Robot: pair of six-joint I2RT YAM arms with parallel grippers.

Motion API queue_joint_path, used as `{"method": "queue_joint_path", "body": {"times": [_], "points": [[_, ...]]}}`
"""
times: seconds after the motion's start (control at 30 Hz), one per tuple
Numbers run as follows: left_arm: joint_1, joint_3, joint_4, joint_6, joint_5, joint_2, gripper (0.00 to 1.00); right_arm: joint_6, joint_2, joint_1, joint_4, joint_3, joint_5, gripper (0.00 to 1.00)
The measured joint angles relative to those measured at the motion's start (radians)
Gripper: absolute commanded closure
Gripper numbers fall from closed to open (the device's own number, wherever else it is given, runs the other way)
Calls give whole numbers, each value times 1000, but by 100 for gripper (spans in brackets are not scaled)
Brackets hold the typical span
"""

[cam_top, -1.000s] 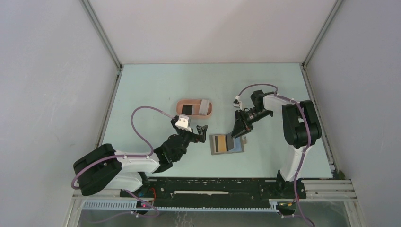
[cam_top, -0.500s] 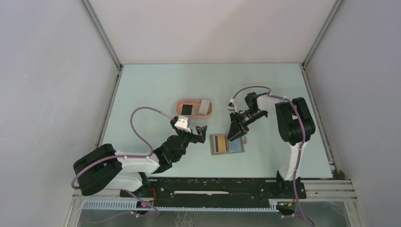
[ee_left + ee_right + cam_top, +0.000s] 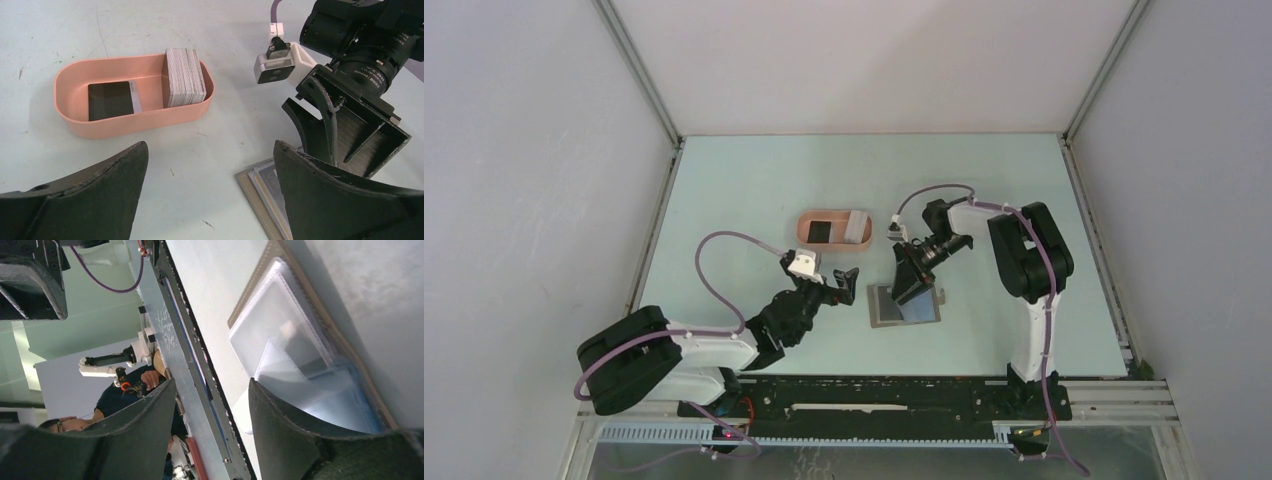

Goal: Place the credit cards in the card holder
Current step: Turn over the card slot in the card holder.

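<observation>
The salmon-pink card holder (image 3: pixel 834 214) (image 3: pixel 125 125) stands on the table with a black credit card (image 3: pixel 110 100) lying flat in it. A whitish stack of cards (image 3: pixel 185 77) stands on edge at its right end. My left gripper (image 3: pixel 839 280) (image 3: pixel 210 150) is open and empty, just in front of the holder. My right gripper (image 3: pixel 905 292) (image 3: pixel 212 385) is opening, steeply tilted, over the grey wallet (image 3: pixel 879 318) (image 3: pixel 260 285) with nothing between its fingers. More cards (image 3: pixel 300 340) sit in the wallet's clear sleeves, a blue one (image 3: pixel 924 306) showing.
The right arm's gripper and wrist camera (image 3: pixel 350 100) fill the right side of the left wrist view, close beside my left fingers. An aluminium frame rail (image 3: pixel 200 365) runs along the table's near edge, with a person (image 3: pixel 125 390) beyond it. White enclosure walls (image 3: pixel 544 150) surround the table.
My right gripper has moved left over the wallet and the yellow-orange card no longer shows. Its jaws have widened. The left arm has barely shifted.
</observation>
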Motion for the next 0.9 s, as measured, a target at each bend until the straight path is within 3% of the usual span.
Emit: {"method": "queue_joint_path", "body": {"times": [0.1,0.3,0.4,0.9], "points": [[0,-2,4,0,0,0,0,-18,0,18,-12,13,-8,35],[0,-2,12,0,0,-1,0,-13,0,35,-5,16,45,48],[0,-2,18,0,0,-5,0,5,-10,25,15,14,100,49],[0,-11,26,-2,0,-7,0,22,-334,-5,136,-95,526,53]]}}
